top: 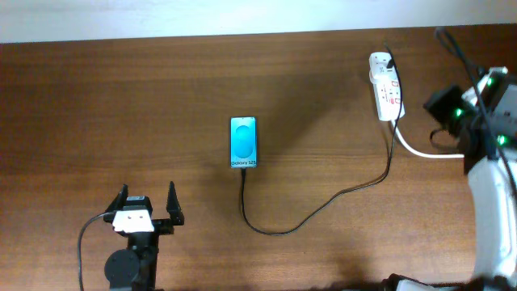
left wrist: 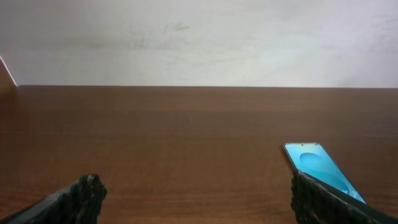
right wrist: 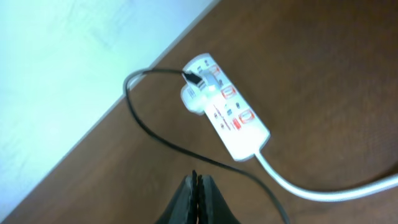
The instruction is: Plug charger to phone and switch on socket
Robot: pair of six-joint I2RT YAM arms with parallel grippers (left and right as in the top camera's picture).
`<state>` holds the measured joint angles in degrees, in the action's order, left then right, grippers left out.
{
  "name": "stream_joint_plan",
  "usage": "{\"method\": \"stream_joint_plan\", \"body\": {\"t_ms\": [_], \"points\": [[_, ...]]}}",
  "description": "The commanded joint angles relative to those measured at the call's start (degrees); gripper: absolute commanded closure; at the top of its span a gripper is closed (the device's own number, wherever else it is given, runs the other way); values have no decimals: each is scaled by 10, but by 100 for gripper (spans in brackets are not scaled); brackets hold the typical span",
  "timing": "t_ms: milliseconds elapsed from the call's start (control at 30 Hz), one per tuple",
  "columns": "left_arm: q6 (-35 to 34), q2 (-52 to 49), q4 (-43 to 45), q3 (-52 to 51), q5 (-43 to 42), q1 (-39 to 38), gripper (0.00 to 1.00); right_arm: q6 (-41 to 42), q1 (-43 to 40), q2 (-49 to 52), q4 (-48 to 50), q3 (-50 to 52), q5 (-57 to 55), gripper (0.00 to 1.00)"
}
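The phone [top: 243, 142] lay central, long axis near-to-far, the charger [top: 323, 202] meeting its near end; the socket [top: 386, 85] lay far right, aligned likewise. My left jaws stood apart, my right jaws together, empty.

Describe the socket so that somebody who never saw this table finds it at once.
On the brown wooden table, look at the far right, near the white wall. The socket lies there: a long white strip with red switches. A thin black charger plugs into it and a thick white cord leaves it.

table [top: 121, 97]: dark brown wood | wall [left wrist: 199, 37]: white, lightly scuffed, along table's far edge
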<state>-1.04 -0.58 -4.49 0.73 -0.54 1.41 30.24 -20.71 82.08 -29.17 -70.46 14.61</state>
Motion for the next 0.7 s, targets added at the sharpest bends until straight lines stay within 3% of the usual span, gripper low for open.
{"method": "stream_joint_plan", "body": {"t_ms": [0,233,367,667], "points": [[9,2,-3,-2,3,-2,1,1,-4,107,-53,-113,-3,96],[9,2,-3,-2,3,-2,1,1,-4,320,-187,-331,-2,96],[9,2,-3,-2,3,-2,1,3,1,327,-195,-333,1,96],[9,2,-3,-2,3,-2,1,93,4,384,-141,-327,4,96]]}}
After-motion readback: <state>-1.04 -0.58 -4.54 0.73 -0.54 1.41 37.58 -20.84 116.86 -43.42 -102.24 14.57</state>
